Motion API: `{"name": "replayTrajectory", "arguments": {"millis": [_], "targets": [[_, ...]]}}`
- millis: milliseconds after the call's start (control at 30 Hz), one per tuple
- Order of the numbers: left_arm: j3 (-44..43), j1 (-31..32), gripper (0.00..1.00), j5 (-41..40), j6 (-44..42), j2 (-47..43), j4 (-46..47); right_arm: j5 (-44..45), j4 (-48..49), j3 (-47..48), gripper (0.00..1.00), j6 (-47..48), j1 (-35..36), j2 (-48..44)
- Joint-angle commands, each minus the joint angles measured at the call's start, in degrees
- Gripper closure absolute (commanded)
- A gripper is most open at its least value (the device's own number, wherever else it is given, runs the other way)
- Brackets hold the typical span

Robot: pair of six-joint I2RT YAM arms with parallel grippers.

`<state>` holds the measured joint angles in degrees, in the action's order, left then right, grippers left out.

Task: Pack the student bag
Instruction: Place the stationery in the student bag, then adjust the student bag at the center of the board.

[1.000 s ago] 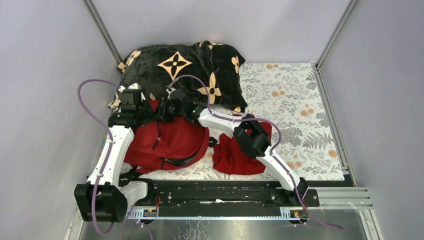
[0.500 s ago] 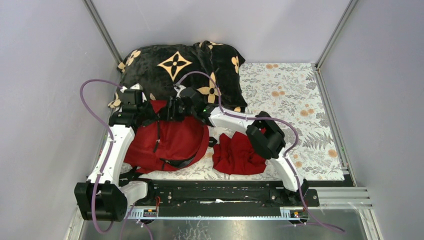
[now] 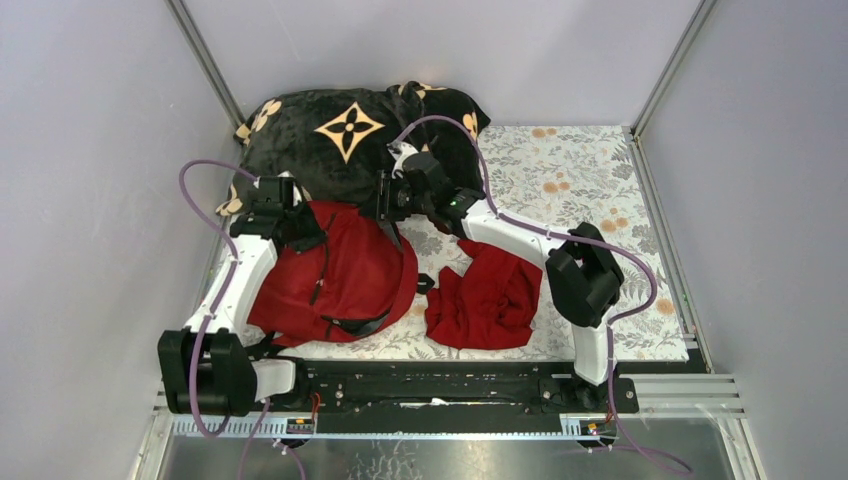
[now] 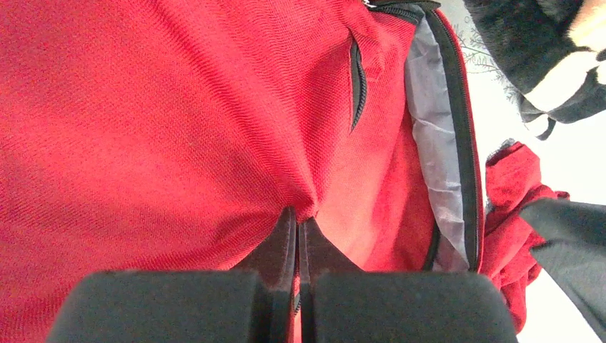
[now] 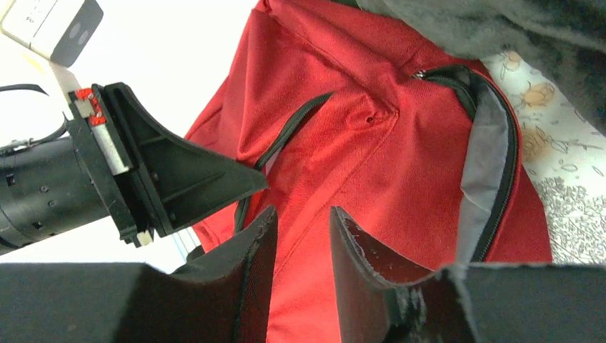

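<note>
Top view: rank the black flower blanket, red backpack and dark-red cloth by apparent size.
1. black blanket: the widest footprint, even with the grippers covering part of its near edge.
2. student bag: somewhat smaller, with its left edge partly under the left arm.
3. dark-red cloth: clearly the smallest.

The left arm [image 3: 232, 295] reaches forward along the left side, wrist bent inward. The left gripper [image 4: 296, 218] has its jaws pressed together, pinching a pucker of the student bag [image 4: 143, 107]. The right arm [image 3: 520, 235] folds at the elbow and stretches leftward. The right gripper [image 5: 300, 218] has its fingers parted, with nothing between them.
</note>
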<state>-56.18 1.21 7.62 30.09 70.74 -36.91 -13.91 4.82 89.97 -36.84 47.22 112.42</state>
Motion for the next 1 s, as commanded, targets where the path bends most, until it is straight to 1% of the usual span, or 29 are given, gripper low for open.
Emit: {"name": "replayTrajectory", "arguments": {"millis": [0,67,167,200,233,267,300,333,367,400,500,600,633,667,733,833,900,967], "targets": [[2.1,0.7,1.00,4.3,3.3,3.5,9.3,1.1,-1.8,-1.6,0.61,1.3,0.4,0.1],[3.0,1.5,1.00,-1.1,2.6,6.2,11.0,1.9,-1.5,-3.6,0.61,2.1,0.2,-0.4],[1.0,1.9,1.00,-1.4,1.6,10.2,9.3,4.2,-5.3,-4.3,0.60,6.0,-0.2,-1.1],[0.5,2.5,0.98,-1.5,1.6,10.1,9.0,5.2,-6.8,-4.8,0.60,7.0,-0.3,-1.7],[0.4,3.0,0.91,-2.5,2.2,9.0,9.1,6.2,-7.2,-5.6,0.59,7.9,-0.4,-2.6],[0.7,3.3,0.80,-4.1,2.7,7.4,9.6,7.1,-7.4,-6.6,0.58,8.8,-0.4,-3.7],[1.1,3.4,0.65,-6.2,3.0,5.7,9.9,8.3,-7.4,-7.7,0.57,9.4,-0.4,-4.7],[1.0,3.3,0.52,-8.2,3.1,4.2,9.6,9.6,-7.6,-8.6,0.57,10.2,-0.5,-5.6],[0.7,3.4,0.48,-10.1,2.9,2.9,8.7,10.6,-7.7,-9.3,0.56,10.9,-0.5,-6.5],[0.1,3.4,0.46,-11.6,2.7,1.7,7.3,10.8,-7.8,-9.8,0.56,11.4,-0.5,-7.2],[-0.4,3.4,0.45,-14.6,2.5,-2.5,2.7,7.6,-6.2,-11.0,0.55,11.8,0.1,-8.3],[0.4,3.3,0.45,-16.5,2.9,-6.6,-0.1,8.6,-6.2,-9.6,0.51,12.9,4.0,-7.0],[1.0,3.3,0.40,-16.9,2.8,-7.5,-0.4,9.9,-7.2,-8.8,0.46,13.0,5.3,-5.8],[1.7,3.3,0.32,-17.4,2.6,-7.9,-0.5,11.0,-8.6,-7.2,0.43,12.0,6.2,-4.4],[2.6,3.0,0.30,-17.7,2.5,-7.1,-1.0,9.8,-9.2,-5.9,0.43,8.3,6.6,-2.0],[3.6,2.8,0.32,-12.6,2.3,-7.2,0.1,5.6,-5.9,-6.7,0.42,4.8,7.1,-0.4],[4.8,2.9,0.33,-8.7,1.7,-8.5,1.9,6.4,-5.6,-7.0,0.41,4.6,7.6,0.5],[4.9,3.0,0.35,-6.7,1.4,-9.0,1.7,7.9,-6.8,-6.9,0.41,4.7,7.7,2.0]]}}
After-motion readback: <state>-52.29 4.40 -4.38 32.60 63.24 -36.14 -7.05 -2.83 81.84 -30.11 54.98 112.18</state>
